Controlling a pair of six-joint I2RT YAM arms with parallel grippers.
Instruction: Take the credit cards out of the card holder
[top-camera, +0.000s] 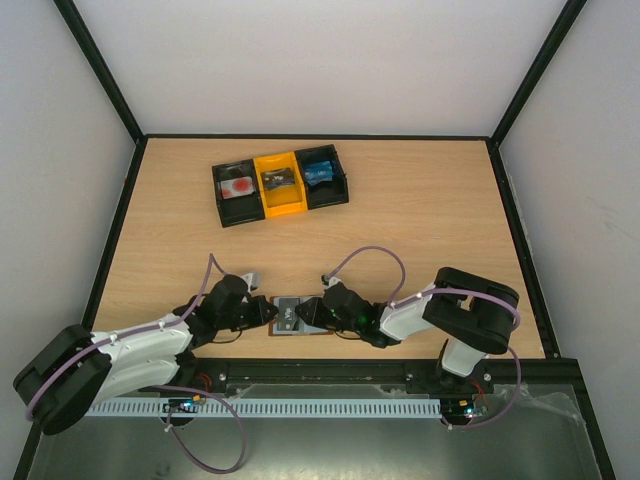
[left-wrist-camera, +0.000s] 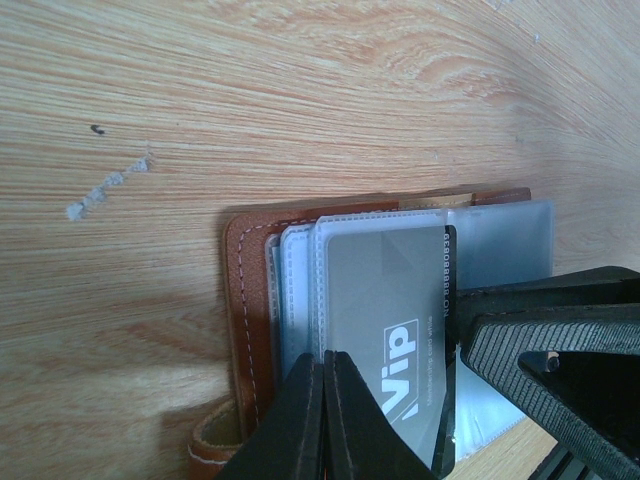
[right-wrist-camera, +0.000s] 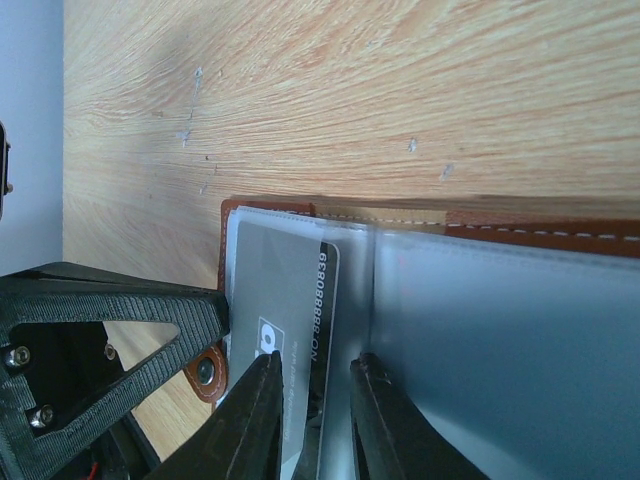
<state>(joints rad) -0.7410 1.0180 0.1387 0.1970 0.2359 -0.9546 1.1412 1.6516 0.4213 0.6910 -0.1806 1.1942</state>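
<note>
The card holder (top-camera: 295, 316) lies open and flat on the counter (top-camera: 420, 230), its long axis running left to right between the two arms. In its clear sleeves (left-wrist-camera: 500, 240) sits a grey credit card (left-wrist-camera: 385, 320), with its long axis across the holder's. At the holder's left end, the left gripper (left-wrist-camera: 325, 365) has its jaws pressed together, tips over the card. From the holder's right, the right gripper (right-wrist-camera: 318, 360) has its jaws slightly spread astride the card's edge; whether they pinch it I cannot tell. A three-bin tray (top-camera: 285, 208) stands well beyond the holder.
</note>
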